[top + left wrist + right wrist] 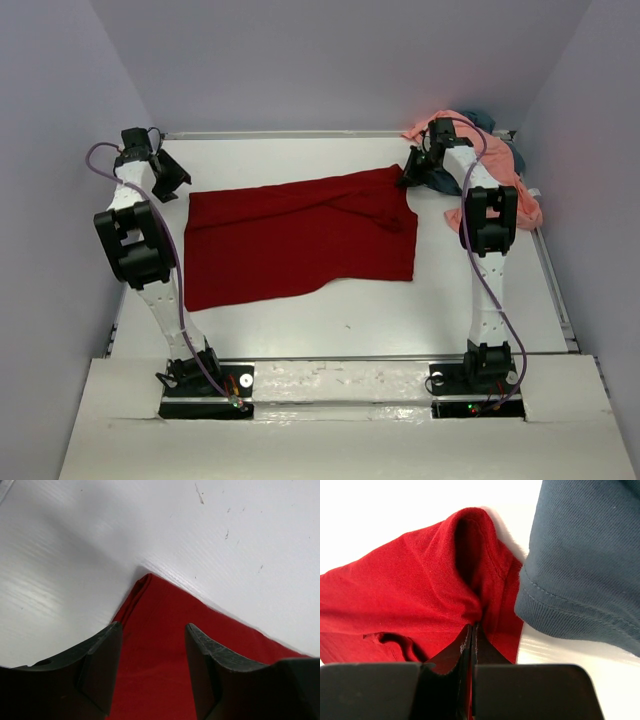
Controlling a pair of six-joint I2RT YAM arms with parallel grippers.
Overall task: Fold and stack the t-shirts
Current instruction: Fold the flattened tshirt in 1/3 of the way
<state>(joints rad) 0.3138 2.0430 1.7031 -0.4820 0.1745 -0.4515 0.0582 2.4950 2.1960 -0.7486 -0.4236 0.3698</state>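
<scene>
A dark red t-shirt (300, 240) lies flat across the middle of the table. My left gripper (170, 178) hovers open at its far left corner. In the left wrist view that red corner (165, 645) lies beneath the spread fingers (102, 665) of the left gripper (154, 626), with nothing between them. My right gripper (412, 175) is shut on the shirt's far right corner. The right wrist view shows the right gripper (472, 626) pinching a raised fold of red cloth (420, 580). A slate blue-grey t-shirt (585, 560) lies right beside it. The salmon pink t-shirt (525, 200) is heaped at the back right.
The pink and blue-grey (485, 118) shirts form a pile in the back right corner, partly behind the right arm. Pale walls close in the white table (350, 320) on three sides. A metal rail (557, 290) runs along its right edge.
</scene>
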